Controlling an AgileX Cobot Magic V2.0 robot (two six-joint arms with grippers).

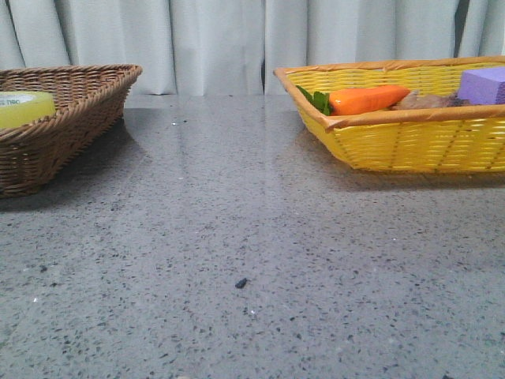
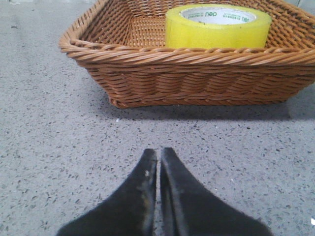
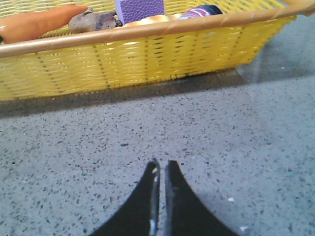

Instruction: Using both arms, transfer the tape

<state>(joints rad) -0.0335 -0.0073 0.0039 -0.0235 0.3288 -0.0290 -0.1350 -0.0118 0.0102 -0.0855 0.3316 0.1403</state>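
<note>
Tape resting in the brown basket, both hands idling closed

Tape (image 2: 218,27) is sitting in the brown basket (image 2: 187,81) at nine o'clock on the worktop (image 1: 252,260), the yellow basket (image 1: 410,142) at three; left hand (image 2: 159,155) and right hand (image 3: 161,167) are hovering pinched shut, holding nothing, which fits either before pickup or after delivery.

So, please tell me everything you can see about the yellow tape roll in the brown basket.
The tape roll is a thick roll of glossy yellow tape wound on a white core ring with green printed letters. It lies flat, its hole facing up, inside the brown wicker basket, close to the basket's near wall. It looks full and unused. Nothing grips it: the left gripper is shut, above the grey table in front of the basket.
</note>
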